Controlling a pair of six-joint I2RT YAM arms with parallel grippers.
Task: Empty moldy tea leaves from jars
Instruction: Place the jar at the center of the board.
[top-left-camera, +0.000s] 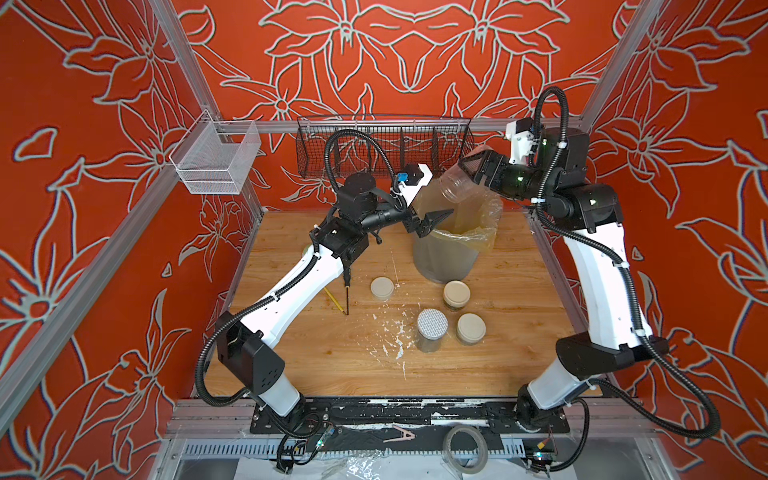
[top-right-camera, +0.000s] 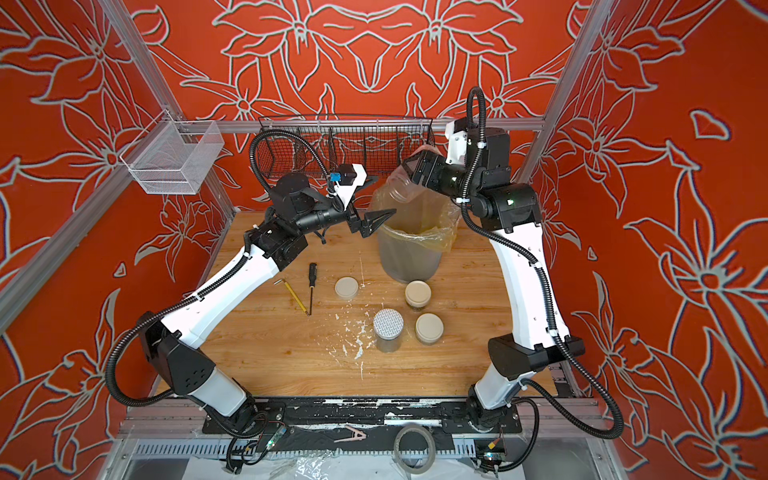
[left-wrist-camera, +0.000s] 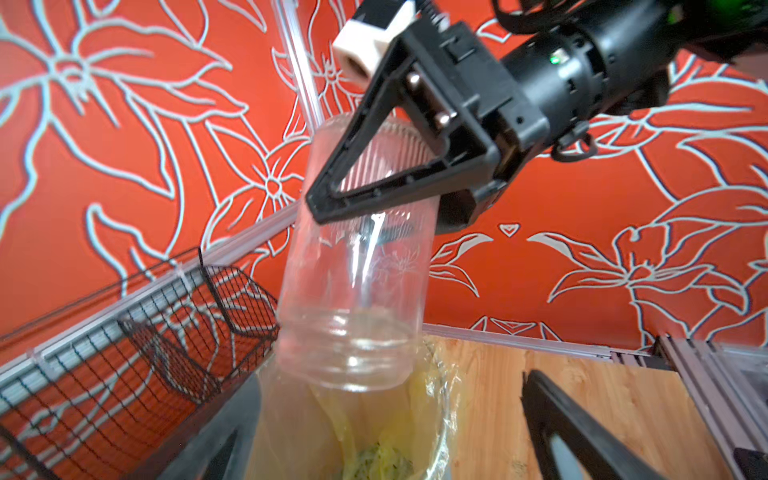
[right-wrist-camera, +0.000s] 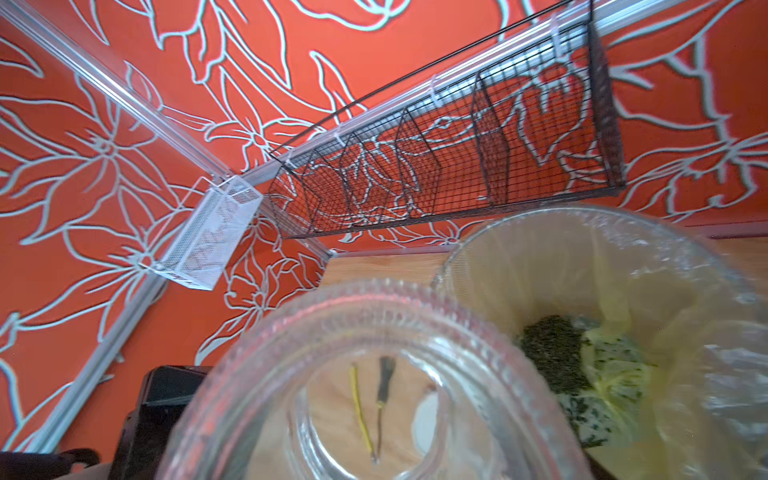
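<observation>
Moldy tea leaves (right-wrist-camera: 552, 353) lie as a dark heap at the bottom of the yellowish liner (right-wrist-camera: 615, 274) inside the grey bin (top-left-camera: 444, 262). The bin stands toward the far edge of the wooden table (top-left-camera: 519, 332), near the middle.

Above the bin's rim, the right gripper (top-left-camera: 469, 164) clamps the base end of a clear jar (top-left-camera: 457, 185). It is tipped mouth-down over the liner, and the glass looks empty. The right arm rises from the near right corner with its elbow bent high and its wrist reaching inward.

The left gripper (top-left-camera: 438, 220) hovers just beside the bin's left rim, jaws spread and holding nothing. Its arm stretches diagonally from the near left corner.

Three lidded jars (top-left-camera: 456, 296) stand close together in front of the bin, dark contents showing through the glass. A loose cream lid (top-left-camera: 382, 288) lies to their left. A screwdriver (top-left-camera: 347, 295) and a yellow stick (top-left-camera: 334, 300) lie partly under the left forearm.

Bare wood runs between the jars and the table's right edge, and along the near edge. A black wire basket (top-left-camera: 384, 145) hangs on the rear rail behind both grippers. A white mesh basket (top-left-camera: 216, 164) hangs on the left rail.
</observation>
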